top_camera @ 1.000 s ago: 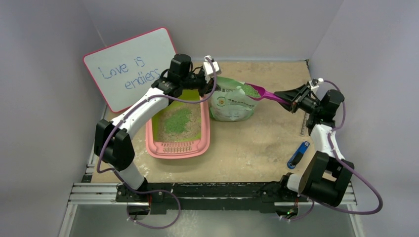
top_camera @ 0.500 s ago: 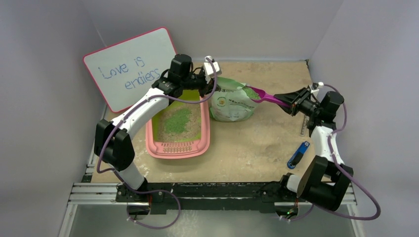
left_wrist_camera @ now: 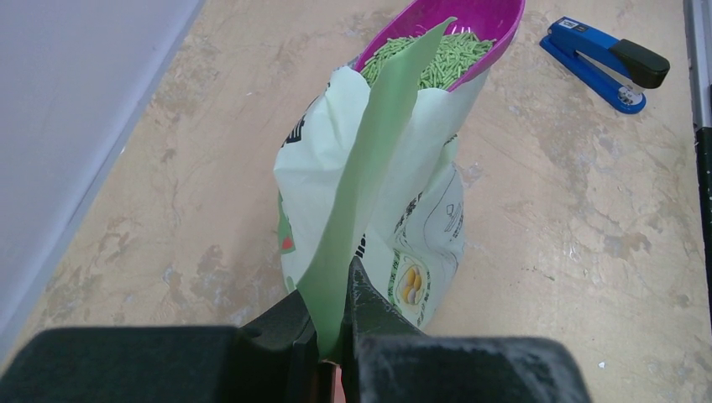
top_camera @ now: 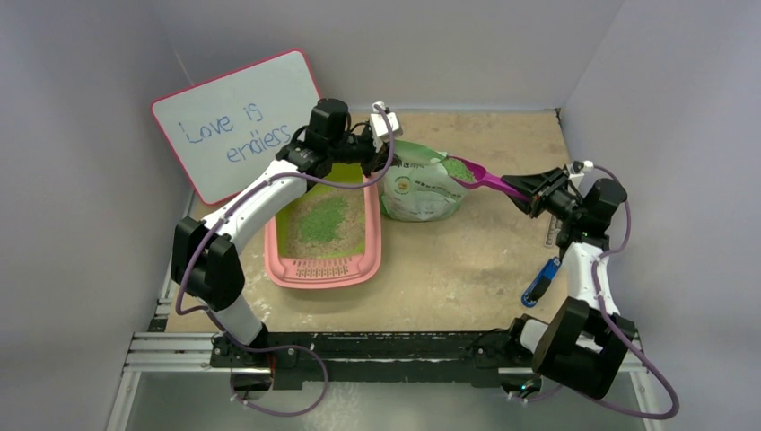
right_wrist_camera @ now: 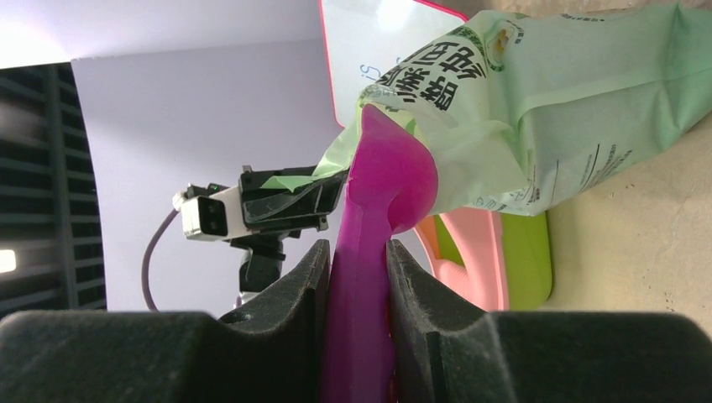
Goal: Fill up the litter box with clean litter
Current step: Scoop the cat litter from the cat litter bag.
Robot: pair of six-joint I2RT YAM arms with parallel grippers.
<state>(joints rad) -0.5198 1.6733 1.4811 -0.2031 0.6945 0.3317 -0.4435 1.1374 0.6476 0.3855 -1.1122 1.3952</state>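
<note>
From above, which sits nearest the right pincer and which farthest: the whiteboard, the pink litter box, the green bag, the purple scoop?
Starting from the right pincer:
1. The purple scoop, held in it and pointing left.
2. The green bag, mid-table, with the scoop's bowl at its mouth.
3. The litter box, left of the bag.
4. The whiteboard, far left corner.

You see a shiny, smooth magenta plastic scoop [right_wrist_camera: 382, 180] full of rough little green litter pellets [left_wrist_camera: 458, 54]. The pale green printed bag [left_wrist_camera: 420, 227] looks thin, smooth and crinkly. The pink plastic litter tray [top_camera: 323, 274] looks smooth. The beige table top [left_wrist_camera: 571, 210] looks worn, patchy and matt. The blue stapler [left_wrist_camera: 588, 54] looks like glossy plastic.
</note>
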